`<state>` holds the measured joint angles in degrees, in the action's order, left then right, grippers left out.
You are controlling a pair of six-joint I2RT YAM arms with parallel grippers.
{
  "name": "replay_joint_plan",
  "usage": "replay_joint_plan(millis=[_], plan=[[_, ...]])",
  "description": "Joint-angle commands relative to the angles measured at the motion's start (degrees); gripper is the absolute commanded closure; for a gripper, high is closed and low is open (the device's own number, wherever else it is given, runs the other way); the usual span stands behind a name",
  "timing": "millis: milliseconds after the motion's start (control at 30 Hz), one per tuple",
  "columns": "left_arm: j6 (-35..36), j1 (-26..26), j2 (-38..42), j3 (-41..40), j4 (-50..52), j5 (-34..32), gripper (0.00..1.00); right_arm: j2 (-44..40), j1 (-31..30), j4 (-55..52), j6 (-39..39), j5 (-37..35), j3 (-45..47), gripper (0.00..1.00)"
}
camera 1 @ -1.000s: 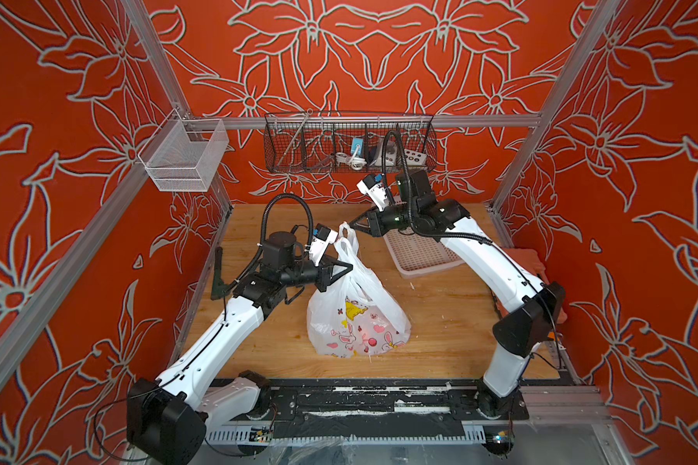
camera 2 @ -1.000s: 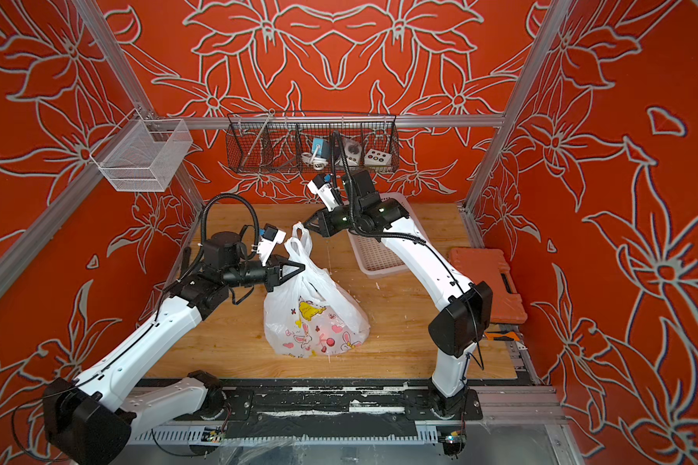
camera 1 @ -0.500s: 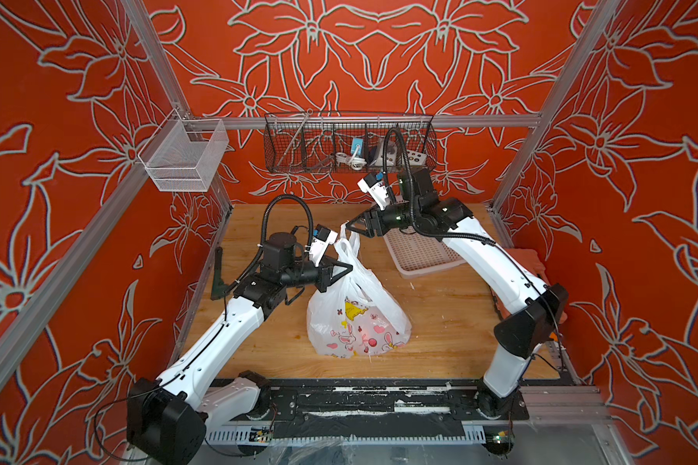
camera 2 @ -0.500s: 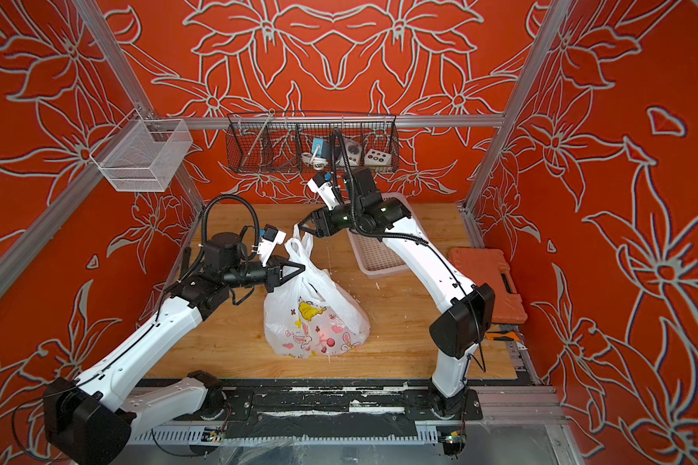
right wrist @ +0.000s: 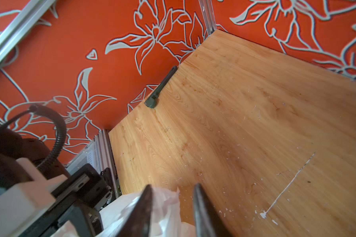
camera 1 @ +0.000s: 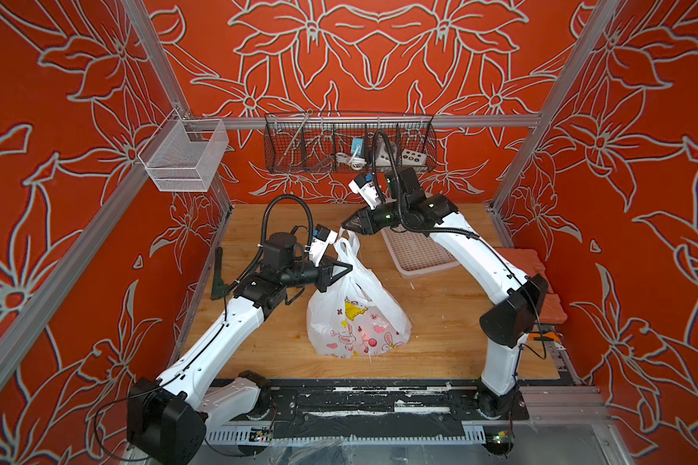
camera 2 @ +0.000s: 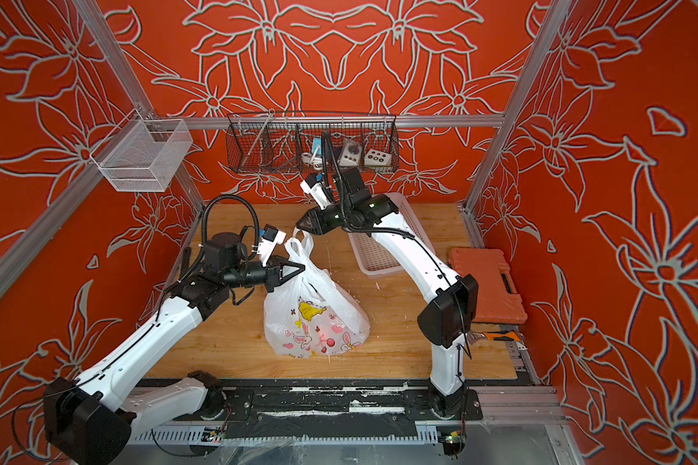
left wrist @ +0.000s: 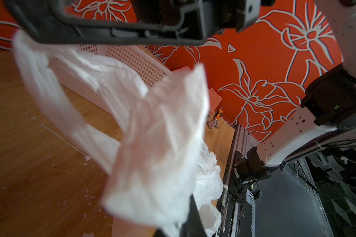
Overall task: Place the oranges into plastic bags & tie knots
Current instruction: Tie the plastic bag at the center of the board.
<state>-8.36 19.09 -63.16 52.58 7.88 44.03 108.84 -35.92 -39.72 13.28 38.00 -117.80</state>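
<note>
- White wire basket (camera 1: 182, 161): hung on the left wall rail, above the wooden table (camera 1: 258, 350).
- Dark tool (camera 1: 217, 277): propped at the table's left edge.
- Left gripper (camera 1: 348, 267): clamped tight on the gathered neck of the plastic bag, just under the handles. In the left wrist view only one finger (left wrist: 193, 221) visible, with blurred white film in front of it.
- Plastic bag (camera 1: 357, 322): white, printed with bunnies, hearts and a yellow label. Standing mid-table between the two arms, in both top views (camera 2: 315, 322). Lower body bulging, contents not distinguishable through the film. One loop handle (camera 1: 351, 245) upright.
- Right gripper (camera 1: 343, 224): raised behind the bag, tip at the end of a handle. In the right wrist view (right wrist: 172, 186), jaws parted with a clear gap and white film lying between them; no pinch visible.
- Black wire basket (camera 1: 349, 143): on the back rail, holding small devices.
- Perforated tray (camera 1: 420, 253): white, flat on the table under the right arm.
- Orange case (camera 2: 486, 282): closed, at the table's right edge.
</note>
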Motion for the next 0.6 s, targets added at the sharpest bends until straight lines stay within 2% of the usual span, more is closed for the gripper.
replay_joint_plan(millis=[0, 100, 267, 433, 467, 500, 567], plan=[[0.22, -0.11, 0.66, -0.78, -2.49, -0.97, 1.0, -0.15, 0.22, -2.45, -1.29, -1.1, -3.43, 0.84], [-1.48, -0.11, 0.62, -1.48, -4.61, -2.91, 1.0, -2.26, 0.32, -3.27, -2.27, -3.43, -3.06, 1.0], [-3.8, -0.11, 0.75, -2.86, -7.96, -2.38, 1.0, -6.38, 0.56, -3.48, -3.25, -7.63, -1.09, 1.0], [-4.12, -0.11, 1.23, -3.42, -8.97, -1.67, 1.0, -8.74, 0.57, -1.96, -2.8, -6.42, 1.72, 1.0], [-4.15, -0.11, 1.44, -3.61, -9.26, -1.3, 1.0, -8.97, 0.56, -1.55, -2.97, -6.09, 2.27, 0.88], [-4.12, -0.11, 1.63, -3.7, -9.37, -1.1, 1.0, -8.7, 0.56, -1.96, -3.25, -5.83, 2.2, 0.69], [-3.65, -0.11, 1.97, -3.73, -9.21, -0.97, 1.0, -7.3, 0.5, -3.55, -3.62, -4.29, 0.72, 0.47]])
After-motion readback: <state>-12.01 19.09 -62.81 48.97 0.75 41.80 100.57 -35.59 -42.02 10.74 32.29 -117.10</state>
